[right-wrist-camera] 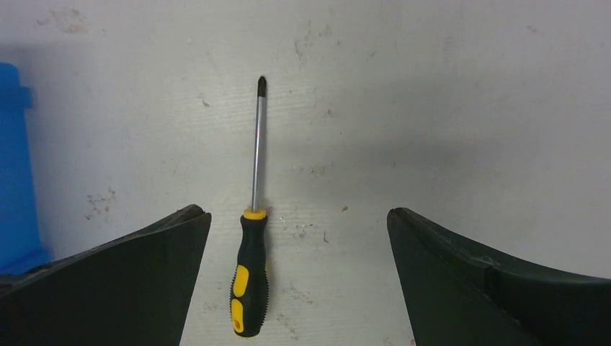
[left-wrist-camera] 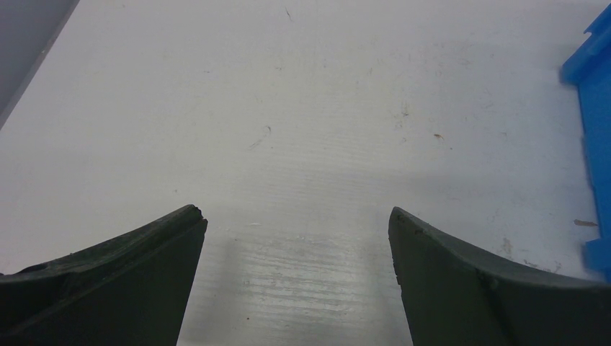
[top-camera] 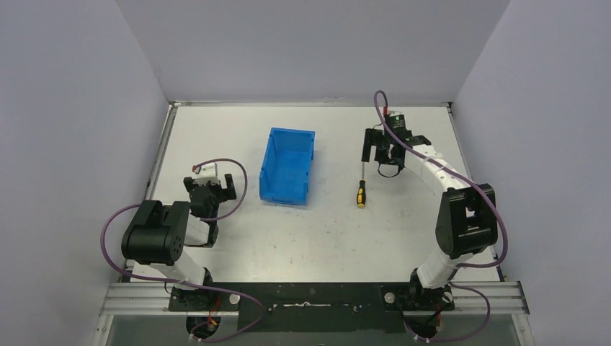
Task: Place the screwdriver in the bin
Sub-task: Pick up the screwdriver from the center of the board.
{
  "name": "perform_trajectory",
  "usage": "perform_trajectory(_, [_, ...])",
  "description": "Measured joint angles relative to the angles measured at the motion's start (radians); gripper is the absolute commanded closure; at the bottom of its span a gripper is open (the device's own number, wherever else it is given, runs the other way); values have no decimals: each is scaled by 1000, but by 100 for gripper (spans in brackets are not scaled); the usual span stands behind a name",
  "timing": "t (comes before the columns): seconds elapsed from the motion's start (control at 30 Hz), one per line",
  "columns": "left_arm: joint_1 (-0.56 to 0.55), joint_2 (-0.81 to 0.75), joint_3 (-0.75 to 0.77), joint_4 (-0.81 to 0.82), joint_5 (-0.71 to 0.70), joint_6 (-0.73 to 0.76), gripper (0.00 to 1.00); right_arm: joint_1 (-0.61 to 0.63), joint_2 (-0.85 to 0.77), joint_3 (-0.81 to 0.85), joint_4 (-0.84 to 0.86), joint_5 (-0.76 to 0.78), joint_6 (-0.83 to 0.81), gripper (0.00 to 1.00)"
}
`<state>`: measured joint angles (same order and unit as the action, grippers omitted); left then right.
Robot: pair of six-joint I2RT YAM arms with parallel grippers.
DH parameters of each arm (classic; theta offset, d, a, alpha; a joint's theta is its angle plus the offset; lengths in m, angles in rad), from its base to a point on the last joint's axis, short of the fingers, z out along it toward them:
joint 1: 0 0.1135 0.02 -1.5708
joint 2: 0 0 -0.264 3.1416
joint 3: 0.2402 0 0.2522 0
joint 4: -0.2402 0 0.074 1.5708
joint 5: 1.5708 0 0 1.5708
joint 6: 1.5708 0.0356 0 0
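Spread wide and empty, the right gripper [right-wrist-camera: 295,213] has the screwdriver [right-wrist-camera: 253,214] off-centre toward nine o'clock, so closing may roll it away.

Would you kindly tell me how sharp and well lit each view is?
Top view: sharp, evenly lit. Right wrist: screwdriver crisp, right pincer nearly black. Left wrist: table bright, bin edge blurred.

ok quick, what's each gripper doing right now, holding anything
left gripper: open, holding nothing
right gripper: open, holding nothing; the screwdriver lies ungripped, seen between its fingers in the wrist view
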<state>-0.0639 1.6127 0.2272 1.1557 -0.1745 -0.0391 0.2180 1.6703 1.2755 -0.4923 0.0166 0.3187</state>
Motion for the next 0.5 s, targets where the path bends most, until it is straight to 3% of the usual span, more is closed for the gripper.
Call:
perform_trajectory(0.3, [0, 0, 0, 0, 0, 0, 3, 48, 13, -134, 80, -6, 37, 2])
perform_trajectory(0.5, [0, 0, 0, 0, 0, 0, 3, 80, 30, -171, 126, -6, 56, 10])
